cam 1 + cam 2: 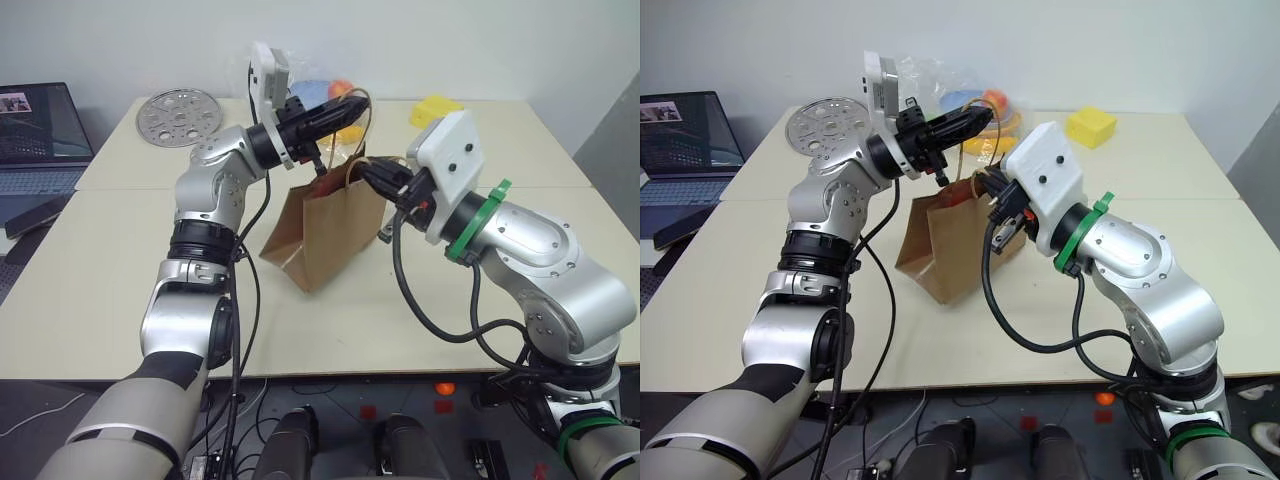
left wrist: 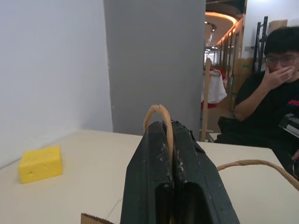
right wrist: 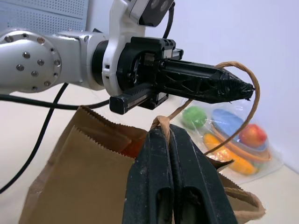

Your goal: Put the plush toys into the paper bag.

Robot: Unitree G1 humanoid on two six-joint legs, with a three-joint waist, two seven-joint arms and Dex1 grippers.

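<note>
**Paper bag held up by both handles at mid-desk**

The paper bag (image 1: 325,235) stands open near the middle of the desk (image 1: 100,300), leaning a little, its saw-toothed top edge showing. Something orange sits inside it in the right wrist view; whether it is one of the plush toys cannot be told.

The left gripper (image 1: 345,112), at the bag's 12 o'clock, has its jaws pressed together on one thin loop handle (image 2: 161,114), which rises over the fingertips. The right gripper (image 1: 372,178), at the bag's 2 o'clock and close against the rim, has its jaws likewise pinched shut on the other handle (image 3: 161,123). The two grippers are near each other above the bag's mouth, leaving little room between them.

Outward from the bag: a clear plastic bag of fruit (image 3: 233,140) lies at 12 o'clock, toward the far edge of the desk. A yellow foam block (image 1: 436,109) sits at 1 o'clock near that same edge. A round perforated metal disc (image 1: 178,116) lies at 10 o'clock by the far left corner. A laptop (image 1: 40,140) stands beyond the desk's left edge. The desk at 6 and 9 o'clock of the bag is bare up to its near edge. A person (image 2: 271,93) sits beyond the desk.
</note>
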